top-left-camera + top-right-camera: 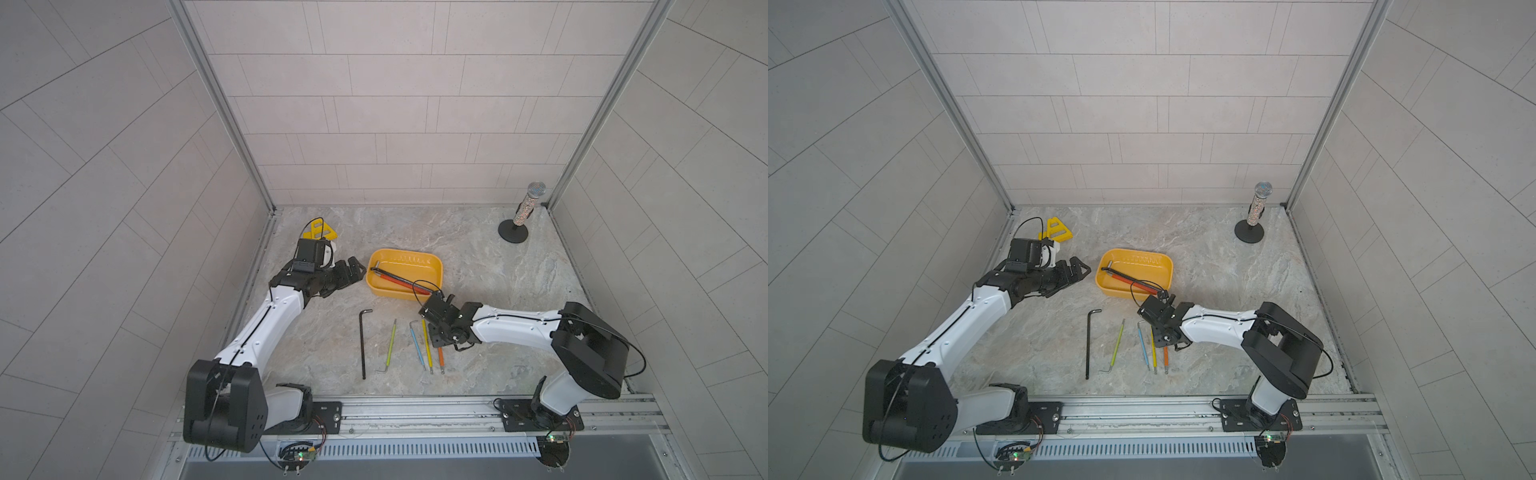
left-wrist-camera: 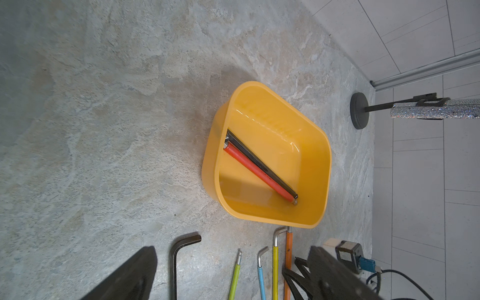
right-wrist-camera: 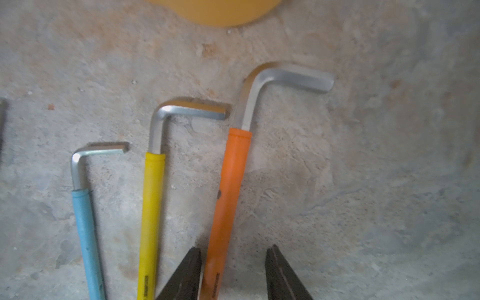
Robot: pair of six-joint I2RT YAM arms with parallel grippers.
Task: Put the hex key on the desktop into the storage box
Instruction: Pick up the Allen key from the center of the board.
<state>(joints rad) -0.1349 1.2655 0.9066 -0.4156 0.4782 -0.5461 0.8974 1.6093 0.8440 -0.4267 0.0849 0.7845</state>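
left of centre in a top view, the left gripper (image 1: pixel 352 271) hangs spread and empty beside the storage box (image 1: pixel 384 289), which holds a red hex key (image 2: pixel 254 170). below it on the desktop (image 1: pixel 498 286) lie a black hex key (image 1: pixel 363 345), green hex key (image 1: pixel 391 345), blue hex key (image 3: pixel 84 233), yellow hex key (image 3: pixel 152 207). the right gripper (image 3: pixel 235 248), spread, straddles the orange hex key (image 3: pixel 228 197), unpinched.

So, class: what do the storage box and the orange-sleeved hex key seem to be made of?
Storage box: likely moulded plastic, glossy; highlights on smooth rounded walls.
Orange-sleeved hex key: bare bend looks brushed steel, silvery sheen; sleeve probably matte plastic or rubber.
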